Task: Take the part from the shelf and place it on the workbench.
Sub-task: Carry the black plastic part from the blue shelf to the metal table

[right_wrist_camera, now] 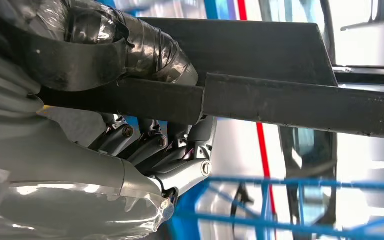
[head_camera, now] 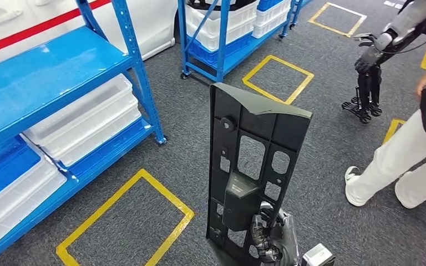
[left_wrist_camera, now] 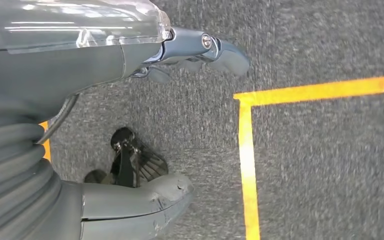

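Right hand [head_camera: 270, 237]: clamped on the lower edge of the dark part [head_camera: 253, 166], thumb on one face, fingers [right_wrist_camera: 150, 145] curled behind the other.
Part: upright above that hand, clear of the blue shelf [head_camera: 61, 72], which stands well off to its left.
Left hand [left_wrist_camera: 130, 55]: hangs over the grey carpet [left_wrist_camera: 320, 165], fingers loosely apart, holding nothing.
Progress: pickup looks done; carrying and placing remain.
Beyond: a person [head_camera: 405, 160] stands off to the right.
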